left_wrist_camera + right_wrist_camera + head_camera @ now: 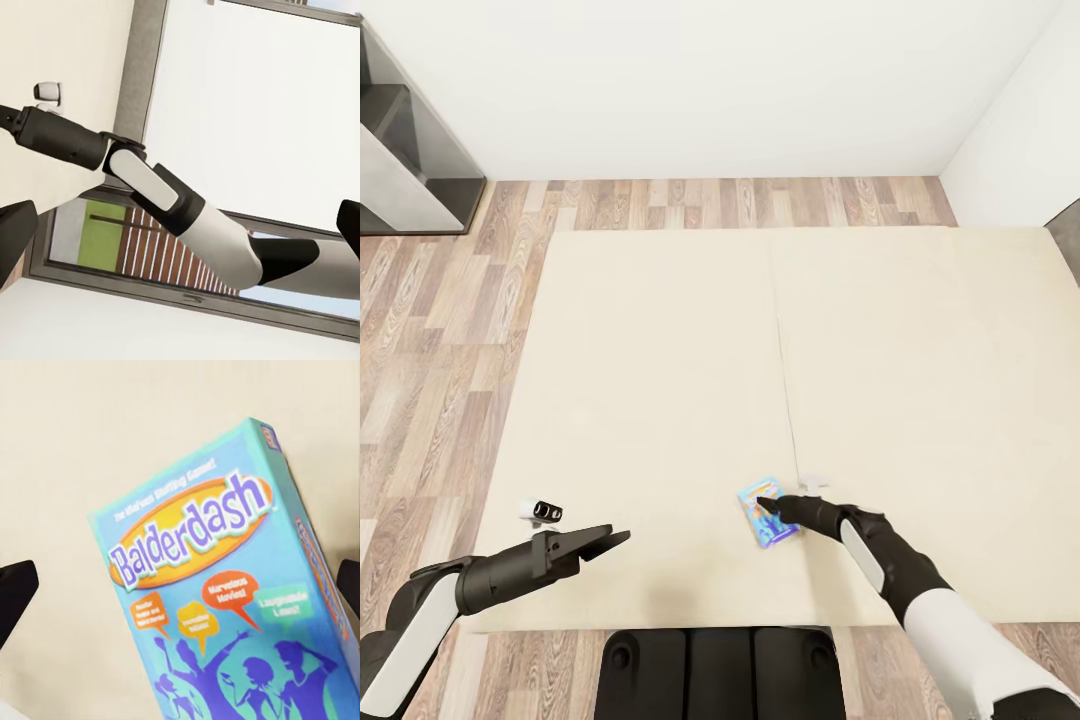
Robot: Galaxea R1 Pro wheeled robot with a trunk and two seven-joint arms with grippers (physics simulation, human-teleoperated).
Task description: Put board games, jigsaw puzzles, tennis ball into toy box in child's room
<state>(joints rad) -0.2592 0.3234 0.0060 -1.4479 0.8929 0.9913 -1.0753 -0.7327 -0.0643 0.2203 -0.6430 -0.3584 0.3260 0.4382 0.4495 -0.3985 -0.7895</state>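
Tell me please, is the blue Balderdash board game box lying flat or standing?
Flat: the blue Balderdash board game box lies face-up on the cream bed.

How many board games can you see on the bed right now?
1: the Balderdash box lies on the bed near its front edge, under the right gripper.

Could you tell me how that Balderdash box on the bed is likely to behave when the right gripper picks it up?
The board game box looks like printed cardboard, so probably stiff and light. Lying flat on the bed, it shouldn't roll. Its glossy faces might slip between the right gripper fingers.
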